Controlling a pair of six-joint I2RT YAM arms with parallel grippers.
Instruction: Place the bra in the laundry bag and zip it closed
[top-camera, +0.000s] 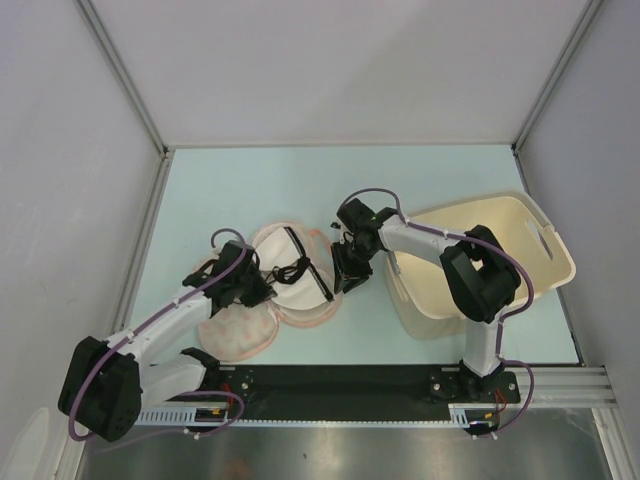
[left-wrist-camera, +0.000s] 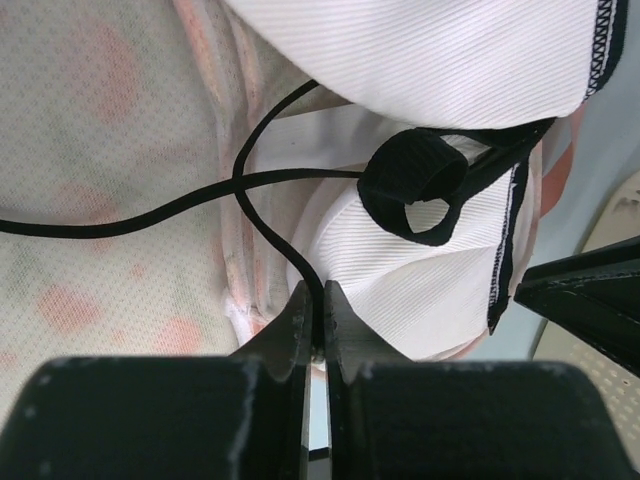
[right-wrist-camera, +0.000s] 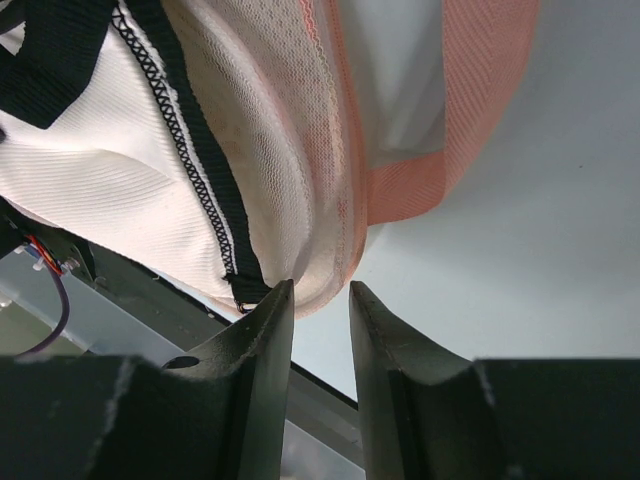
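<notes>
The peach-pink laundry bag (top-camera: 235, 335) lies open on the table, its paler lining up. The cream-white bra (top-camera: 298, 275) with black straps lies on the bag's upper lobe. My left gripper (top-camera: 262, 292) is at the bra's left side; in the left wrist view it (left-wrist-camera: 317, 300) is shut on a thin black strap (left-wrist-camera: 255, 210), beside the white cup (left-wrist-camera: 420, 290) and the bag's mesh (left-wrist-camera: 100, 150). My right gripper (top-camera: 345, 283) is at the bag's right edge. In the right wrist view it (right-wrist-camera: 320, 295) is open, its tips just at the bag's rim (right-wrist-camera: 330, 180), next to the bra's black edging (right-wrist-camera: 205, 190).
A cream plastic basket (top-camera: 520, 225) stands at the right, close behind my right arm. Grey walls enclose the table at the back and both sides. A black rail (top-camera: 340, 385) runs along the near edge.
</notes>
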